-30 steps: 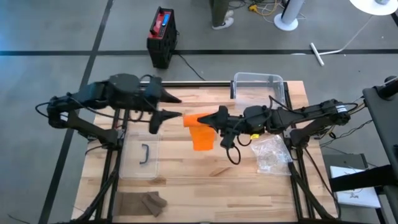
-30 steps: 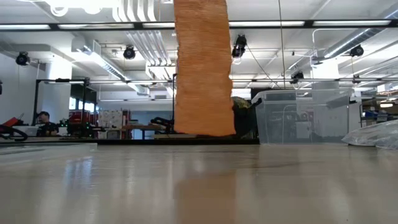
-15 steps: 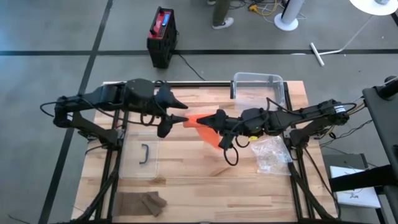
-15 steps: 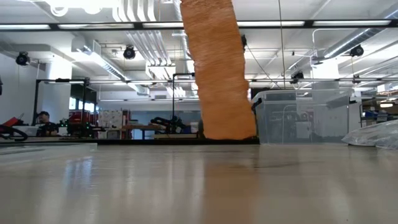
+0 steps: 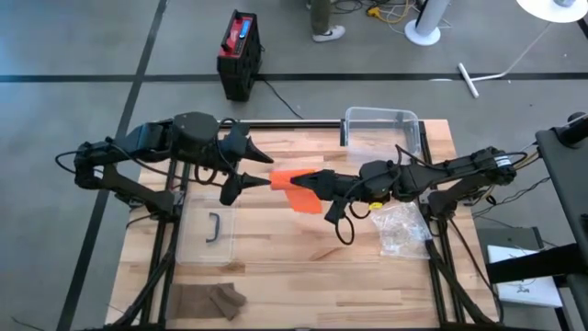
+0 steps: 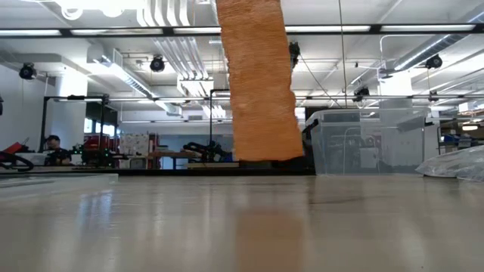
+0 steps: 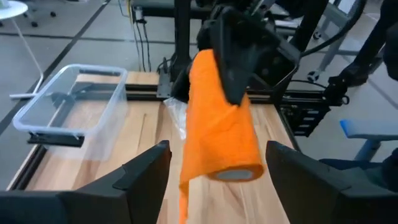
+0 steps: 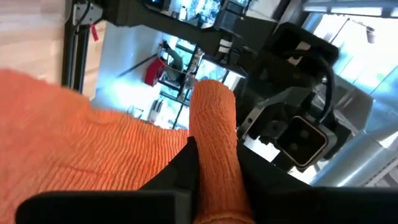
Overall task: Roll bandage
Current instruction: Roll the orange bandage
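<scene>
1. The right gripper (image 5: 309, 178) clamps the orange bandage (image 5: 296, 188) above the table (image 5: 276, 267), its loose tail hanging.
2. The left gripper (image 5: 260, 173), fingers spread, faces the roll's end without touching.
3. The clear bin (image 5: 384, 126) behind looks empty; the lid (image 5: 209, 230) lies separately.

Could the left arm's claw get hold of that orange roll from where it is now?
Probably yes. The left claw stands open right at the end of the orange bandage roll, which the right claw grips by its other end above the table; nothing lies between them.
</scene>
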You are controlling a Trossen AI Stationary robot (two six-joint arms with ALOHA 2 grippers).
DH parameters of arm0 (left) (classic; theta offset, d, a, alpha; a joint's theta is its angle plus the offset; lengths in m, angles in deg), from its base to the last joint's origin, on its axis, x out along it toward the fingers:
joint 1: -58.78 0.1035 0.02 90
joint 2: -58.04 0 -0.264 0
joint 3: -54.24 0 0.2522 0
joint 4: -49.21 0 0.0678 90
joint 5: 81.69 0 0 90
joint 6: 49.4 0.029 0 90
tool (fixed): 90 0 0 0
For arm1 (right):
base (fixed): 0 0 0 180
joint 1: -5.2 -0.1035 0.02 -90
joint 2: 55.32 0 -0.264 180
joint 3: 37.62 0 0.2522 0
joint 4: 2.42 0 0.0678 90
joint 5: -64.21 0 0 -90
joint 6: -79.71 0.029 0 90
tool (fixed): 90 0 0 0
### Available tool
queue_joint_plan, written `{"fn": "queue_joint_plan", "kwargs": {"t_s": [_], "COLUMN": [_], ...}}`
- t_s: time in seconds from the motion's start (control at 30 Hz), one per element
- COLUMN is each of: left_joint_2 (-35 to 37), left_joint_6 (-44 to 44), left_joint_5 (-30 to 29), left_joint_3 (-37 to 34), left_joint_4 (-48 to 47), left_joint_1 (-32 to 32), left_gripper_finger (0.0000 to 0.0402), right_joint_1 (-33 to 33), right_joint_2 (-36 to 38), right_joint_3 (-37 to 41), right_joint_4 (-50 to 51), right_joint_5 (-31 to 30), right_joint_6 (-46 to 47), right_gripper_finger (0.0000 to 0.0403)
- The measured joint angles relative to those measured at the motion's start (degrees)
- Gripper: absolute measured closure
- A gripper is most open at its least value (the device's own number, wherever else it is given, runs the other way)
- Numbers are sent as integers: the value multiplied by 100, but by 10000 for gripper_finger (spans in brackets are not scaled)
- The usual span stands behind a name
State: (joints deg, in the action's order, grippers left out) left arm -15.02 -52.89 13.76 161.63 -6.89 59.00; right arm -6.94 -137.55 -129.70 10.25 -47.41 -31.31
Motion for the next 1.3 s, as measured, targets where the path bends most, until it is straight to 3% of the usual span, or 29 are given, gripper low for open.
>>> {"fn": "queue_joint_plan", "kwargs": {"t_s": [0.3,0.67,0.83,1.13,1.3], "left_joint_2": [-24,-173,-287,-443,-496], "left_joint_6": [241,149,191,291,301], "left_joint_5": [-237,-131,211,313,311], "left_joint_3": [0,-9,-4,9,6], "left_joint_4": [168,257,345,335,347], "left_joint_1": [-2,-2,-2,-2,3], "left_gripper_finger": [126,136,143,173,220], "right_joint_1": [0,2,2,4,2], "right_joint_2": [0,-2,-4,-7,-7], "right_joint_3": [0,0,0,0,0], "right_joint_4": [-136,-134,-166,-257,-245], "right_joint_5": [-207,-248,-248,-246,-238], "right_joint_6": [-484,-980,-990,-899,-898], "right_gripper_finger": [344,343,346,337,340]}}
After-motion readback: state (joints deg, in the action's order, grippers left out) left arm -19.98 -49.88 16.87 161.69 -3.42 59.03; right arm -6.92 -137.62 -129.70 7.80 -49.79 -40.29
